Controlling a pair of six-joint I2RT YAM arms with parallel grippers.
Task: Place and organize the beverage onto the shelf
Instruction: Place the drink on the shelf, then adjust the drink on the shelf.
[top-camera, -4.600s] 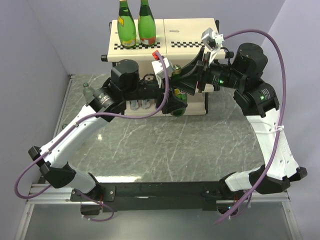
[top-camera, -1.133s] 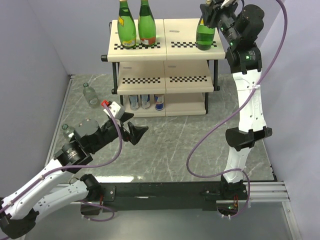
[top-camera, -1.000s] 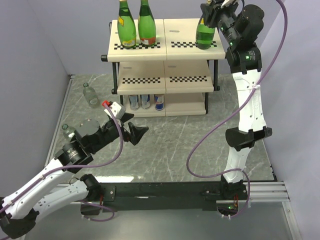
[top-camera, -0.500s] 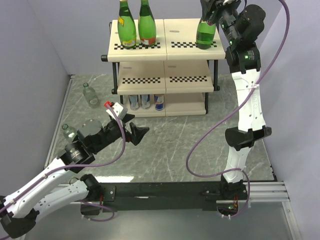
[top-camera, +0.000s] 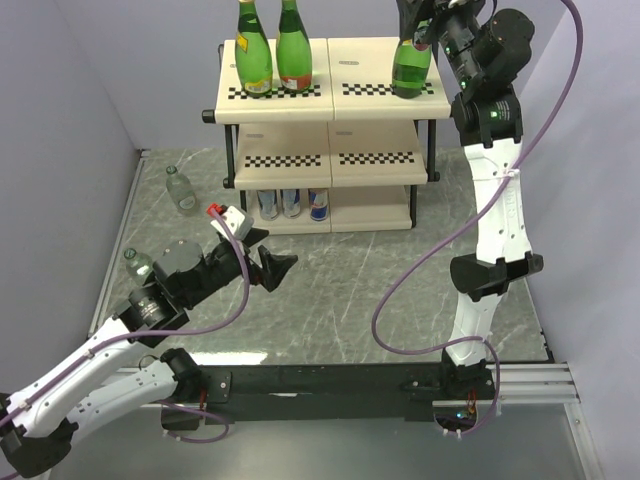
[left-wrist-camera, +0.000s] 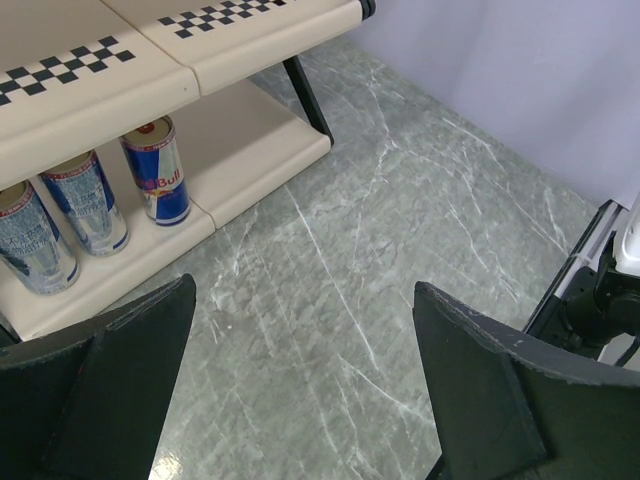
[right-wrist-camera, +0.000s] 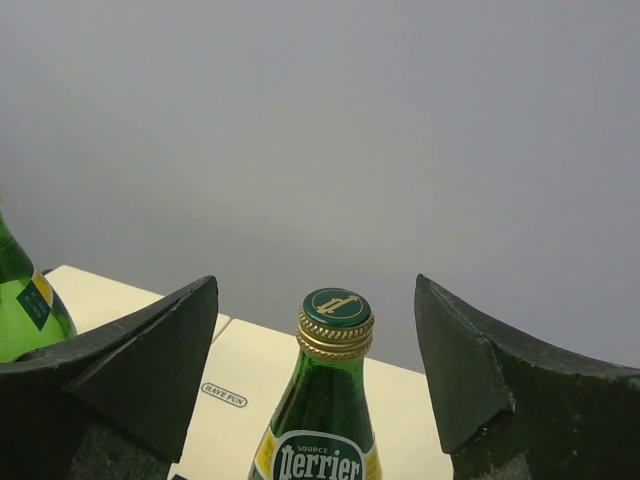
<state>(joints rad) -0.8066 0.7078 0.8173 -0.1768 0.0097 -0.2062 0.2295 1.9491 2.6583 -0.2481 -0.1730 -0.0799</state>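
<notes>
Atop the shelf (top-camera: 365, 60), right jaws stand apart flanking the Perrier bottle (right-wrist-camera: 324, 400); left jaws wide, holding nothing.

We see the right gripper (right-wrist-camera: 315, 292) let go of the green bottle (top-camera: 410, 62) at upper right, jaws now wide. The left gripper (top-camera: 266, 252) is now at lower left, off the shelf (top-camera: 370, 100).

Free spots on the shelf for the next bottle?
Top tier: bare between two green bottles left and the Perrier bottle right. Bottom tier: right half free beside three cans. Crowded: top-right corner, right end effector straddling the Perrier's neck.
</notes>
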